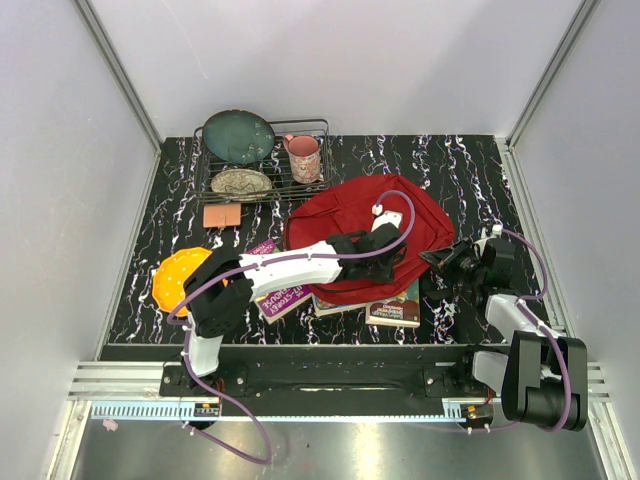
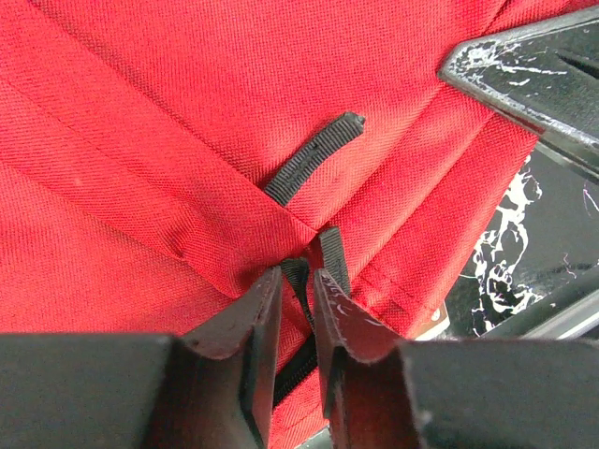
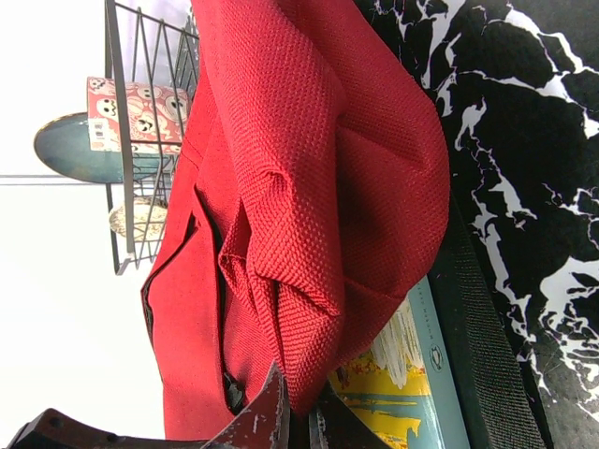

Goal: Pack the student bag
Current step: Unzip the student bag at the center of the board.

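Note:
The student bag (image 1: 365, 232) lies flat mid-table, dark red with black zip pulls. In the left wrist view my left gripper (image 2: 298, 273) sits low on the bag's fabric (image 2: 187, 112). Its jaws stand a narrow gap apart, with a black zip pull (image 2: 329, 253) running between the tips and red cloth showing beside it. A second black pull tab (image 2: 314, 159) lies loose just beyond. My right gripper (image 3: 301, 398) is at the bag's right edge (image 1: 437, 258), shut on a bunched fold of the red fabric (image 3: 318, 234).
Two books (image 1: 395, 305) (image 1: 282, 300) lie partly under the bag's near side. An orange plate (image 1: 178, 275) sits by the left arm. At the back is a wire rack (image 1: 262, 185) with a green plate (image 1: 238, 135), a patterned dish (image 1: 240, 182) and a pink mug (image 1: 304, 157).

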Motion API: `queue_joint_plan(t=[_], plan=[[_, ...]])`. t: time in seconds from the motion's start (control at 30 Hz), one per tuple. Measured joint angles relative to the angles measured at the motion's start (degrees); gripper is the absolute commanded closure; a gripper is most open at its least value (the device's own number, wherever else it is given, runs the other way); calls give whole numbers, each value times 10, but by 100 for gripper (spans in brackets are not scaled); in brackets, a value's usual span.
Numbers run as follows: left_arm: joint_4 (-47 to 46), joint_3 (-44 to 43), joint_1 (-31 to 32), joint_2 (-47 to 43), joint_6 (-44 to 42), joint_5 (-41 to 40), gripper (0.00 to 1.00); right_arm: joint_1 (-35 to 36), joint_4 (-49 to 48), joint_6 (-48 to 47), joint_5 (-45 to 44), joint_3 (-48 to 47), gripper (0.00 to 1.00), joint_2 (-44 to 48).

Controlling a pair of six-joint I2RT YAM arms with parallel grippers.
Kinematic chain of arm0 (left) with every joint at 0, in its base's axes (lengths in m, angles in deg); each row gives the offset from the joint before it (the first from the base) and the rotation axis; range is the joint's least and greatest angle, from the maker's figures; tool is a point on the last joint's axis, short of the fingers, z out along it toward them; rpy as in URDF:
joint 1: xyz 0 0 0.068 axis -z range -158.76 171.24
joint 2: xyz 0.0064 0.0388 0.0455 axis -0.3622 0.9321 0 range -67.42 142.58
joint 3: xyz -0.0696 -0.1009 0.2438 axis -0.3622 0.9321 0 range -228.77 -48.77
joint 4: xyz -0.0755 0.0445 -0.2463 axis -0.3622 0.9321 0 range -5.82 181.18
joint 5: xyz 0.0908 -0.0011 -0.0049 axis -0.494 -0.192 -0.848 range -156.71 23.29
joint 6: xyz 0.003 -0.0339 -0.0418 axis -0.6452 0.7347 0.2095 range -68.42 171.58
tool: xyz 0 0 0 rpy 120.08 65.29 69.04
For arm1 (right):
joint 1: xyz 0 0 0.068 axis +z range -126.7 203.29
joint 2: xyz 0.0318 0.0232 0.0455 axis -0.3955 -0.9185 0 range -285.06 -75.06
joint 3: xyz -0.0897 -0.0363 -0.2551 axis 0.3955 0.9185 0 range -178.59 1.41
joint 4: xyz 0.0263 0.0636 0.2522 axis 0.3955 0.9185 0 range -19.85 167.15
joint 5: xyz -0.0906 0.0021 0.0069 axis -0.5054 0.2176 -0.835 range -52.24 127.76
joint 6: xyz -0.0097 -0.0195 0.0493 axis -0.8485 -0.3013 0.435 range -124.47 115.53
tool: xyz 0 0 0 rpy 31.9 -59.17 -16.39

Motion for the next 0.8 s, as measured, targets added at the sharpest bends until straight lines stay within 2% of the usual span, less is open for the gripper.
queue_joint_plan(t=[0.23,0.33,0.47,0.53,0.6,0.67,0.73,0.8], plan=[[-3,0,0,0,0,3,73,0,7,-2,0,-5,96,0],[-4,0,0,0,0,2,78,0,9,-3,0,-6,96,0],[-2,0,0,2,0,1,88,0,10,-3,0,-6,96,0],[-1,0,0,6,0,0,83,0,10,-3,0,-6,96,0],[-2,0,1,9,-1,0,69,0,10,-3,1,-6,96,0],[-5,0,2,11,-2,1,63,1,10,-3,2,-6,96,0],[-8,0,3,13,-2,1,64,1,10,-3,2,-7,96,0],[-9,0,6,15,-2,0,73,1,10,-3,2,-7,96,0]])
